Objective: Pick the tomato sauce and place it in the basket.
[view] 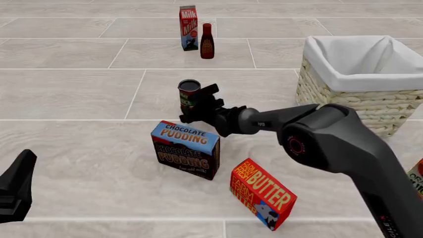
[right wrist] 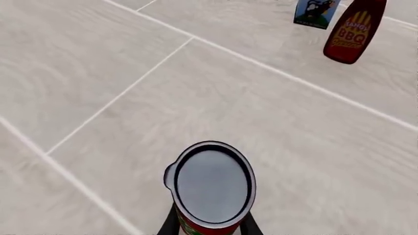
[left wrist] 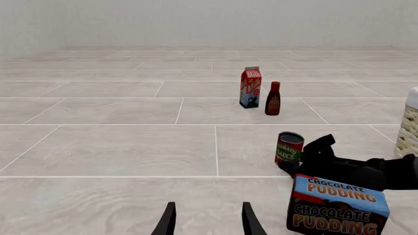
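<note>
- Two hands on this rig, only one busy: right hand (view: pixel 193 105) sits at the tomato sauce (view: pixel 189 94), centre of the front frame, just above the chocolate pudding box (view: pixel 185 149).
- Looks clamped on the can, low on the body: right wrist view has the can's grey top (right wrist: pixel 213 182) dead centre with a dark finger (right wrist: pixel 171 223) hugging each side. Can't tell whether the can has left the tabletop (view: pixel 79 99) yet.
- Left hand (left wrist: pixel 207 220) idle, fingers spread, gripping nothing, parked at the lower left of the front frame.
- Basket (view: pixel 370 84) waits at the upper right of the front frame, well apart from the can.
- Step in hand, best guess: secure the grip, then lift.
- Tips for doing it well:
  - Lift straight up first, since the grip is low and the can could tip if swung early.
  - Get well above the basket's rim and that folded white cloth before travelling right.
  - Keep the forearm clear of the pudding box and the butter box (view: pixel 263 193) below it in the frame.
  - Stay away from the milk carton (view: pixel 189 28) and BBQ bottle (view: pixel 207 41) at the top of the frame.
  - Release only once over the lined middle, not the rim.
</note>
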Controlling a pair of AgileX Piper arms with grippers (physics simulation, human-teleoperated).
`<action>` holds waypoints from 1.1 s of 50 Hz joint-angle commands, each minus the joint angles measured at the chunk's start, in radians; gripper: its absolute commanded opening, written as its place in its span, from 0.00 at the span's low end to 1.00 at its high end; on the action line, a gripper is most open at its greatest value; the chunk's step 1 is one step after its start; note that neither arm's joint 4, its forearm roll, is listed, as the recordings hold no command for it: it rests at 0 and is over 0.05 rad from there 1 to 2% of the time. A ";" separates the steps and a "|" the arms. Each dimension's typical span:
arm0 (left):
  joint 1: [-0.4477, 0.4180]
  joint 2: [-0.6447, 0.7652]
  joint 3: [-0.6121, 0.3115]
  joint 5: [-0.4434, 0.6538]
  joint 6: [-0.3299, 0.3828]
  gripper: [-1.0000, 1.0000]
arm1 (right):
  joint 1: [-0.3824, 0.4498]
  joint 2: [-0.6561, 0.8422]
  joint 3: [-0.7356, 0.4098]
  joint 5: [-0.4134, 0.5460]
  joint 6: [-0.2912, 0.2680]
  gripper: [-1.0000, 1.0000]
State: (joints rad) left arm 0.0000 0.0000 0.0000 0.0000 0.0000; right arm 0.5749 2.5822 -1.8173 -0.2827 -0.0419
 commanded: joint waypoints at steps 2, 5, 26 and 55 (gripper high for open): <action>0.000 0.000 0.000 0.000 0.000 1.00 | 0.007 -0.039 0.048 -0.024 0.017 0.00; 0.000 0.000 0.000 0.000 0.000 1.00 | 0.009 -0.056 0.066 -0.034 0.016 0.00; 0.000 0.000 0.000 0.000 0.000 1.00 | -0.003 -0.143 0.130 -0.050 0.010 0.00; 0.000 0.000 0.000 0.000 0.000 1.00 | -0.038 -0.300 0.254 -0.081 -0.005 0.00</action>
State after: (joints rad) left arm 0.0000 0.0000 0.0000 0.0000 0.0000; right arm 0.5488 2.3359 -1.6000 -0.3520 -0.0618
